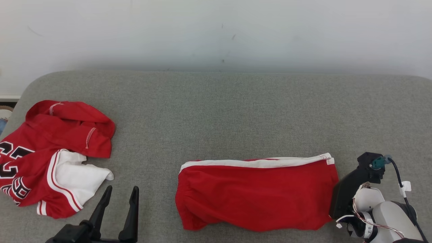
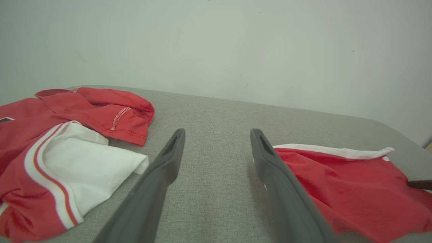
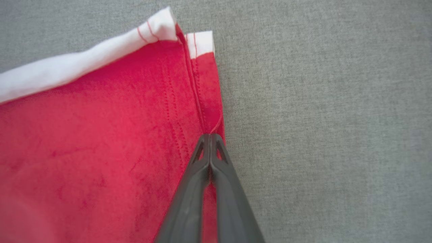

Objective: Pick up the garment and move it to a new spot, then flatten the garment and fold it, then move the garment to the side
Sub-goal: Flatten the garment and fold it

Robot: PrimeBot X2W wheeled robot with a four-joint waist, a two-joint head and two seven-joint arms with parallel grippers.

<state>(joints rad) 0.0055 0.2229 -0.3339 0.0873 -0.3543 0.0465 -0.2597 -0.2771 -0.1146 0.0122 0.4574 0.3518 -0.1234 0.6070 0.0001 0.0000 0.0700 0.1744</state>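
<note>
The garment (image 1: 256, 195) is a red piece with a white band along its far edge, lying in a flat oblong on the grey padded surface (image 1: 219, 111). In the right wrist view my right gripper (image 3: 210, 136) is shut, its tips pinching the garment (image 3: 101, 128) at the seam on its right edge, below the white corner. From the head camera that arm's dark wrist (image 1: 351, 185) stands right at the cloth's right end. My left gripper (image 1: 121, 188) is open over bare surface to the garment's left, touching nothing. Its view shows the garment (image 2: 347, 189) beyond the open left gripper (image 2: 217, 132).
A crumpled red and white jersey (image 1: 50, 152) with black lettering lies at the left end of the surface, close to the left gripper; the left wrist camera also catches the jersey (image 2: 50, 135). A pale wall (image 1: 216, 33) runs behind the surface's far edge.
</note>
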